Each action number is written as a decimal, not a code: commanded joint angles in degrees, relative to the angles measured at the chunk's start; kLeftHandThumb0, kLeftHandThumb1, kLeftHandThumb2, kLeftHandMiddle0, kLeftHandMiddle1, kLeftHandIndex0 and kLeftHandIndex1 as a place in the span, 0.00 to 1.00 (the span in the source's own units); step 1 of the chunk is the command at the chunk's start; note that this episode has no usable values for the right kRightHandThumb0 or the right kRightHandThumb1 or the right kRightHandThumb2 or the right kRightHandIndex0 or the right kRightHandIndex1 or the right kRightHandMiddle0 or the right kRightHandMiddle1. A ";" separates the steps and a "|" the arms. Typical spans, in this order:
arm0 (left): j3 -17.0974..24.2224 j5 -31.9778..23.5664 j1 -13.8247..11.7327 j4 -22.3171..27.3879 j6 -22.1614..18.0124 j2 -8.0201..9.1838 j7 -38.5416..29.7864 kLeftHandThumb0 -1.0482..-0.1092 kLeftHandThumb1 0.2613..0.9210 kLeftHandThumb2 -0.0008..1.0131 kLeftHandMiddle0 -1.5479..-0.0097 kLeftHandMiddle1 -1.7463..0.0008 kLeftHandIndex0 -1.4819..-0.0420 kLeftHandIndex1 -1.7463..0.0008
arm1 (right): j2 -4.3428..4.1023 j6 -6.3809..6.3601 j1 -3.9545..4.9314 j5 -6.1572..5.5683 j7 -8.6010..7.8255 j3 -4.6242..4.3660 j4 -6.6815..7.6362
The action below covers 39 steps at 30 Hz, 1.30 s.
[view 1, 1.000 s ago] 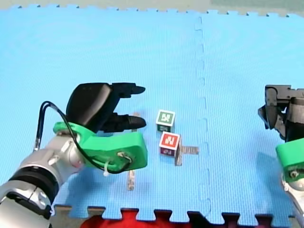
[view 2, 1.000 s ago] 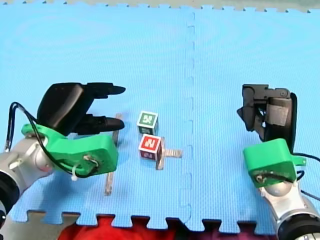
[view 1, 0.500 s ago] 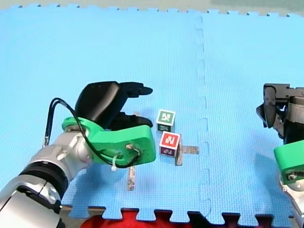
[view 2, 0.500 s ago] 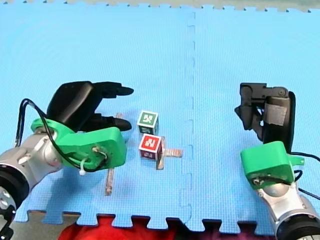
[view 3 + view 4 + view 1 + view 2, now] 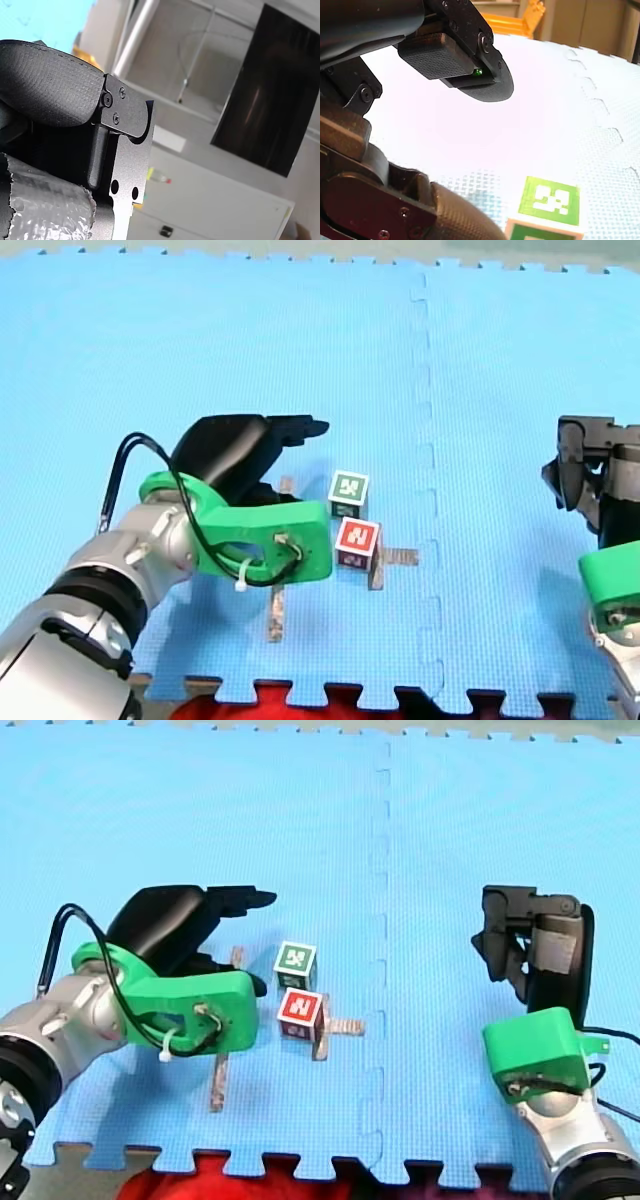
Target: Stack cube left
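Blue foam puzzle mat (image 5: 200,340), w/ a toothed seam (image 5: 425,390) running front to back. Green cube (image 5: 348,492) sits toward the mat's front edge, left of the seam. Red cube (image 5: 356,540) is just in front of it, by grey tape strips (image 5: 400,556). L hand (image 5: 225,455) is just left of the cubes, empty, fingers uncurled. R hand (image 5: 530,945) is near the mat's right edge, empty, fingers curled in. First wrist view: grey room wall, dark panel (image 5: 270,90), white cabinet (image 5: 210,200).
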<state>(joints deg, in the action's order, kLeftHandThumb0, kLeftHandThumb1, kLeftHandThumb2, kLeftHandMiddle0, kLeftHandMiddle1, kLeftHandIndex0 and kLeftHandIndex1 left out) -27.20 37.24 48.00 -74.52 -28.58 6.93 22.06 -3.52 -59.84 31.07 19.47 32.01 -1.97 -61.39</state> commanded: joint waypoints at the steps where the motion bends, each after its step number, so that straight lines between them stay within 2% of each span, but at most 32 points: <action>1: 0.14 -0.39 0.17 -0.02 -0.30 -0.14 -0.28 0.24 0.61 0.00 0.42 0.00 0.59 0.98 | -0.44 -0.20 -0.23 0.00 0.22 0.13 0.23; 3: 0.23 -0.55 0.32 -0.07 -0.32 -0.41 -0.43 0.25 0.60 0.00 0.42 0.00 0.59 0.99 | -0.53 -0.36 -0.27 -0.08 0.15 0.16 0.17; 7: 0.33 -0.83 0.67 -0.08 -0.20 -0.65 -0.74 0.39 0.54 0.01 0.43 0.00 0.59 0.99 | -0.59 -0.54 -0.33 -0.21 0.00 0.21 0.26; 11: 0.36 -0.98 0.91 0.08 -0.32 -0.96 -1.08 0.42 0.54 0.00 0.43 0.00 0.57 0.99 | -0.57 -0.39 -0.40 -0.18 0.30 0.35 0.57; 15: 1.07 -1.94 0.74 0.48 -1.64 -1.13 -1.82 0.56 0.56 0.01 0.44 0.04 0.46 0.97 | -0.68 -0.16 -0.67 0.09 0.71 0.40 1.13; 16: 1.16 -2.08 0.60 0.59 -2.39 -1.09 -1.56 0.62 0.58 0.01 0.44 0.03 0.40 0.97 | -0.75 -0.18 -0.79 0.11 0.71 0.42 1.31; 18: 1.15 -2.19 0.28 0.71 -3.88 -1.10 -0.75 0.66 0.60 0.01 0.44 0.01 0.35 0.97 | -0.86 -0.20 -0.99 0.11 0.67 0.47 1.66; 22: 0.95 -1.91 -0.56 0.61 -6.08 -1.56 1.39 0.62 0.62 0.01 0.44 0.00 0.35 0.98 | -1.06 -0.08 -1.32 0.28 0.81 0.54 2.31; 29: 0.75 -1.67 -1.36 0.45 -6.97 -2.18 3.51 0.57 0.63 0.01 0.43 0.00 0.31 0.98 | -1.24 -0.06 -1.98 0.31 0.81 0.69 3.71; 33: 0.48 -1.24 -2.09 0.33 -8.49 -2.50 6.48 0.54 0.64 0.01 0.43 0.00 0.27 0.97 | -1.52 0.17 -2.67 0.82 1.21 0.77 5.36; 39: 0.21 -0.66 -2.31 0.19 -10.47 -2.44 8.59 0.53 0.65 0.01 0.43 0.00 0.28 0.98 | -1.58 0.55 -3.27 1.17 1.18 0.94 7.98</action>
<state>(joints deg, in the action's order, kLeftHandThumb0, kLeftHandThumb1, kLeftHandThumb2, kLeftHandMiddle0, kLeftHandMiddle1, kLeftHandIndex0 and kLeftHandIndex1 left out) -26.85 36.49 45.79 -74.14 -38.75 4.28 30.23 -4.82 -59.46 28.05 20.62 33.12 -1.24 -54.20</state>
